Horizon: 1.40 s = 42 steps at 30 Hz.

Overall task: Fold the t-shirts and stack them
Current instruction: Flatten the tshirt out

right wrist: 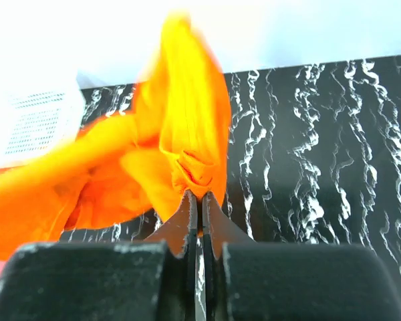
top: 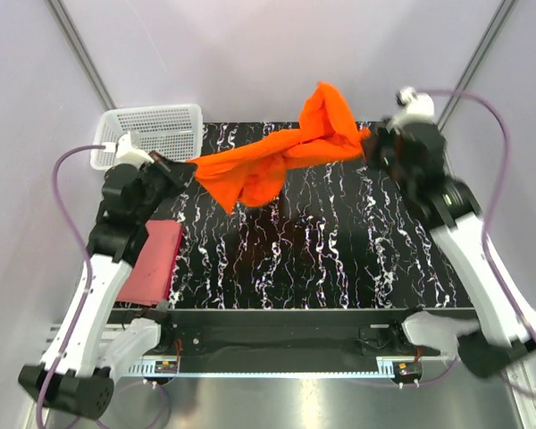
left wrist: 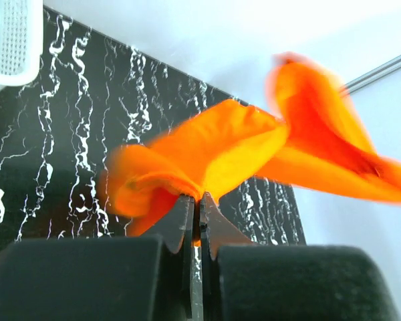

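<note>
The bright orange t-shirt (top: pixel 281 156) hangs bunched in the air over the far part of the table, stretched between both grippers. My left gripper (top: pixel 186 170) is shut on its left end, seen in the left wrist view (left wrist: pixel 199 198) with orange cloth (left wrist: pixel 220 144) pinched in the jaws. My right gripper (top: pixel 368 143) is shut on its right end, seen in the right wrist view (right wrist: pixel 200 195) with the cloth (right wrist: pixel 187 134) gathered at the tips. The dusty pink-red t-shirt (top: pixel 152 261) lies folded flat at the table's left edge under my left arm.
A white plastic mesh basket (top: pixel 152 130) stands at the far left corner and also shows in the left wrist view (left wrist: pixel 10 43). The black marbled table (top: pixel 322 259) spreads below the held shirt. Walls close in behind and at both sides.
</note>
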Motion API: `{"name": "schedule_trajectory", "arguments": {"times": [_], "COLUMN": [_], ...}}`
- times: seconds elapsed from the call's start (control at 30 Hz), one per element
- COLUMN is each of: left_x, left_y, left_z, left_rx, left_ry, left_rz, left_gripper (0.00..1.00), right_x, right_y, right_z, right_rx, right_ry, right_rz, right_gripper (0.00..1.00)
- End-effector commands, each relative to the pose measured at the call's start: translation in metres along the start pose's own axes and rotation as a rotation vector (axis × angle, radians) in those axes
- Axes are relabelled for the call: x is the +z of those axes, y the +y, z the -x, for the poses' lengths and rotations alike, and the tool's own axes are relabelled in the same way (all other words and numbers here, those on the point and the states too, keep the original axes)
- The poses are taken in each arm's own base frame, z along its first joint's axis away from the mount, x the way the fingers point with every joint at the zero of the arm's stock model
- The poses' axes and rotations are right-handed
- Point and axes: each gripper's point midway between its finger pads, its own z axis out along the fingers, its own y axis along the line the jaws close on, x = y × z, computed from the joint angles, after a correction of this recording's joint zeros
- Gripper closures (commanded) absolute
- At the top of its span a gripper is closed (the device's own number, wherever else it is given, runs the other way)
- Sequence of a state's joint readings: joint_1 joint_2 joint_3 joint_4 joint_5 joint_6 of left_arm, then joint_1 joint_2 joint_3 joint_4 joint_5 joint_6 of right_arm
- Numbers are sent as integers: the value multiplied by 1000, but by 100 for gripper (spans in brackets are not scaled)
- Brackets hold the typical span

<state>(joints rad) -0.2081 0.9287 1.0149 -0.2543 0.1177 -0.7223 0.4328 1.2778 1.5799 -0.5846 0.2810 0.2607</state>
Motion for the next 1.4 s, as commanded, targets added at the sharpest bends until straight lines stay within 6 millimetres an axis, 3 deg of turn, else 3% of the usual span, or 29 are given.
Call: {"name": "schedule_trajectory", "arguments": {"times": [0.0, 0.03, 0.07, 0.1, 0.13, 0.17, 0.2, 0.27, 0.33, 0.43, 0.53, 0.6, 0.67, 0.7, 0.73, 0.77, 0.87, 0.9, 0.93, 0.97, 1.0, 1.03, 1.07, 1.1, 1.13, 1.17, 1.23, 1.27, 1.37], "left_x": [-29, -33, -38, -40, -39, -38, -36, -27, -18, -4, 21, 39, 54, 56, 57, 60, 58, 55, 53, 53, 53, 53, 53, 52, 53, 51, 48, 47, 43], "left_y": [-16, -16, -14, -13, -10, -8, -7, -6, -6, -2, 23, 46, 70, 77, 78, 83, 77, 72, 76, 65, 62, 66, 58, 58, 63, 59, 57, 56, 46], "left_z": [28, 30, 29, 29, 30, 29, 29, 30, 29, 28, 13, -3, -12, -14, -12, -16, -24, -28, -40, -58, -73, -100, -122, -139, -165, -185, -213, -232, -262], "left_rx": [19, 18, 15, 7, 3, 2, 7, 12, 19, 44, 75, 108, 142, 183, 203, 227, 248, 275, 297, 324, 334, 335, 340, 326, 318, 322, 301, 303, 287], "left_ry": [-101, -115, -127, -132, -141, -139, -137, -124, -107, -88, -30, 28, 91, 121, 149, 176, 191, 194, 215, 254, 286, 354, 405, 441, 505, 548, 620, 667, 728], "left_rz": [-27, -25, -23, -18, -6, 3, 9, 17, 17, 29, 112, 179, 283, 311, 340, 353, 332, 316, 325, 289, 267, 242, 203, 186, 169, 149, 120, 107, 64], "left_gripper": [100, 100, 100, 100, 100, 100, 100, 100, 100, 100, 100, 98, 68, 54, 49, 44, 37, 36, 35, 34, 34, 34, 34, 34, 34, 34, 32, 32, 30], "right_x": [-37, -40, -62, -69, -67, -80, -77, -84, -84, -84, -85, -87, -89, -91, -91, -90, -78, -72, -66, -54, -44, -35, -21, -11, -3, 9, 19, 23, 21], "right_y": [-24, -36, -42, -48, -58, -59, -67, -73, -85, -90, -91, -84, -78, -73, -69, -66, -60, -59, -58, -59, -48, -44, -43, -35, -34, -34, -23, -21, -14], "right_z": [-27, -57, -57, -71, -108, -115, -154, -177, -214, -238, -255, -264, -269, -270, -267, -267, -257, -245, -240, -246, -232, -231, -244, -234, -237, -253, -259, -273, -292], "right_rx": [12, 14, 86, 117, 136, 227, 243, 324, 358, 364, 368, 394, 423, 434, 440, 423, 346, 326, 305, 254, 244, 222, 173, 165, 136, 111, 107, 110, 151], "right_ry": [-16, 28, -14, -4, 60, 46, 118, 130, 204, 265, 327, 372, 393, 408, 409, 416, 420, 388, 381, 414, 388, 396, 455, 450, 472, 538, 587, 639, 694], "right_rz": [-26, -52, -47, -57, -78, -65, -86, -94, -158, -181, -203, -173, -150, -128, -110, -87, -59, -63, -68, -81, -41, -30, -39, -22, -23, -40, -2, -2, 39], "right_gripper": [100, 100, 100, 100, 100, 100, 100, 99, 97, 92, 90, 77, 53, 47, 40, 26, 17, 7, 6, 5, 4, 4, 4, 4, 6, 7, 10, 13, 16]}}
